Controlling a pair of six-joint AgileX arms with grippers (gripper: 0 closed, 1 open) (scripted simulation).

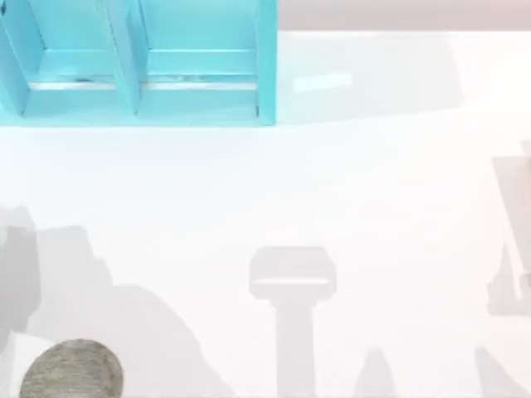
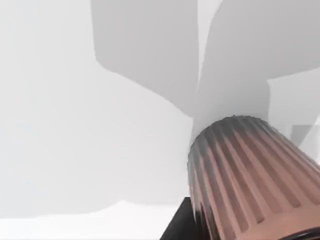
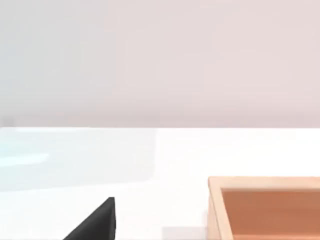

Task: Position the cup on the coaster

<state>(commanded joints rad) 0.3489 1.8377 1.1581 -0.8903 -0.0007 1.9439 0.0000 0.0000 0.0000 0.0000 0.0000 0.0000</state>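
Cup (image 2: 250, 175) sits right up against the left wrist camera, ribbed pinkish-tan wall tilted across the view, with a dark bit of the left gripper just beside its base; can't tell if the fingers are clamped on it or apart. White table (image 1: 332, 182) lies well below the cup, arm shadows across it. Coaster (image 1: 72, 371), mottled grey disc, is at the table's near-left corner, partly cut by the near edge. Turquoise open shelf unit (image 1: 141, 58) stands at the far-left corner. Right wrist view has a black finger tip (image 3: 97, 222) low in frame, jaw state can't tell, plus the corner of an orange-tan wooden box (image 3: 265, 207) on the table.
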